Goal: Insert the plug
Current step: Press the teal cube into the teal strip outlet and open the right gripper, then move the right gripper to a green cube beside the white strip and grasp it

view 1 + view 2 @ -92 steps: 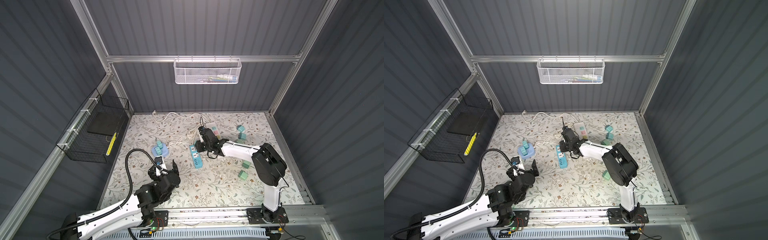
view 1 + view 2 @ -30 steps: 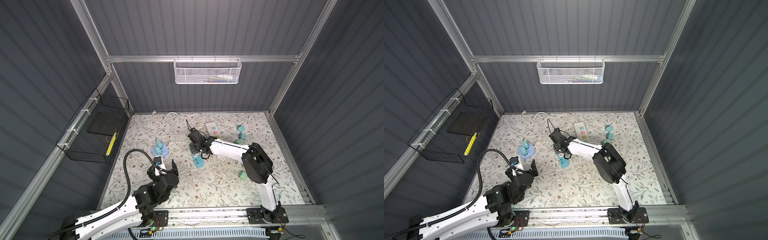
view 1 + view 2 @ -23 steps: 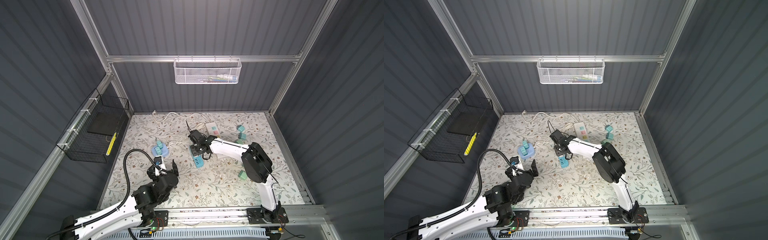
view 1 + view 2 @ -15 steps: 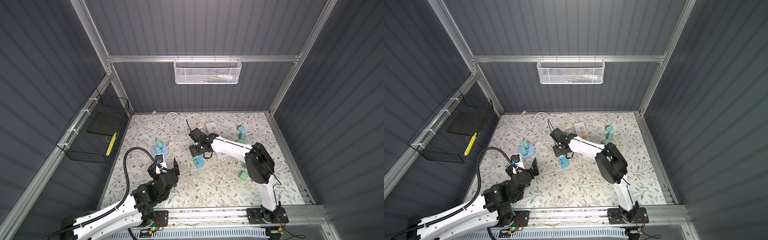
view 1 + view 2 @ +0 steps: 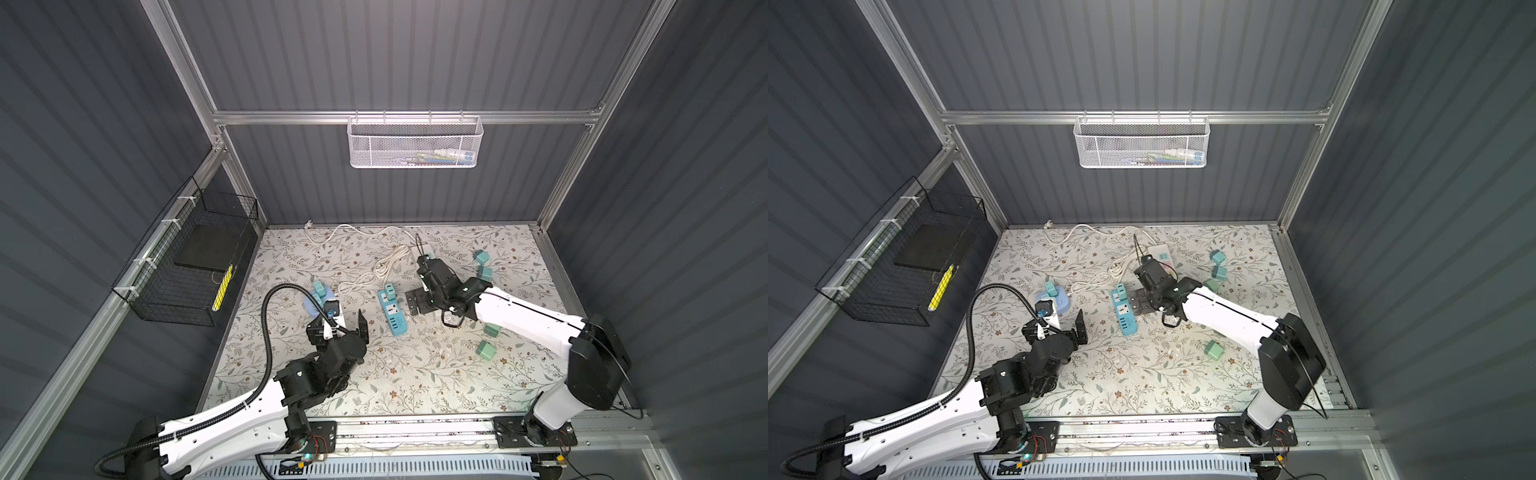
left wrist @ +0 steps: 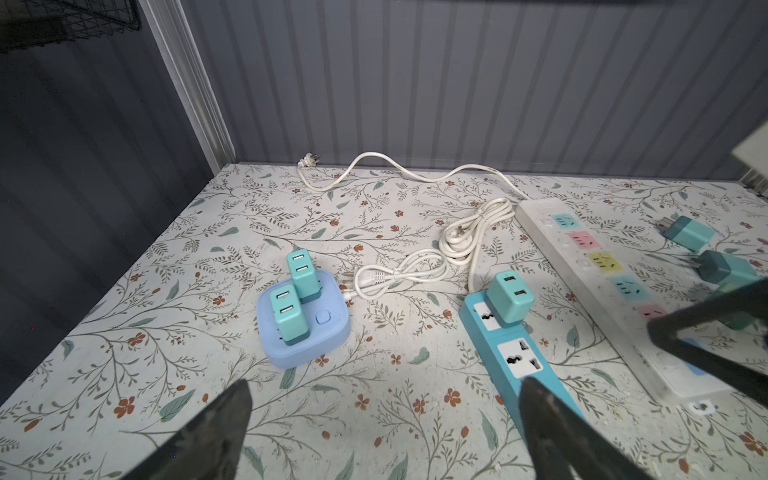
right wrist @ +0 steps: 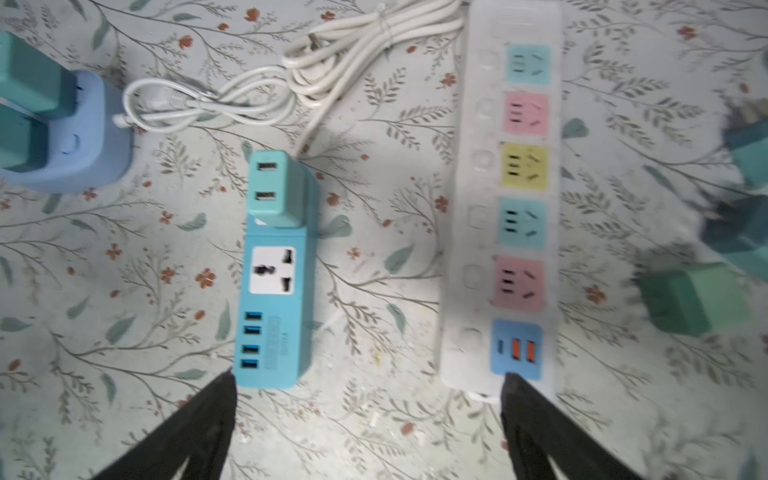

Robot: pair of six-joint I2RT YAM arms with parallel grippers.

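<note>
A teal plug (image 5: pixel 389 289) (image 7: pixel 274 189) stands in the far socket of the blue power strip (image 5: pixel 393 316) (image 7: pixel 272 299) in mid-table. My right gripper (image 5: pixel 417 304) (image 7: pixel 368 386) hovers open just right of that strip, between it and the white power strip (image 7: pixel 503 208), touching neither and holding nothing. My left gripper (image 5: pixel 338 328) (image 6: pixel 384 388) is open and empty over bare table, near the front-left side of the blue strip (image 6: pixel 519 357). The left wrist view also shows the plug (image 6: pixel 509 301) seated upright.
A light-blue cube socket (image 5: pixel 322 300) (image 6: pixel 303 328) with two teal plugs sits at left. White cables (image 5: pixel 374 274) coil behind the strips. Several loose teal plugs (image 5: pixel 485 350) (image 7: pixel 685 299) lie on the right. A black wire basket (image 5: pixel 187 266) hangs on the left wall.
My right gripper has opened, let go of the teal plug and drawn back to the right; the plug stays in the blue strip. The left arm has barely moved.
</note>
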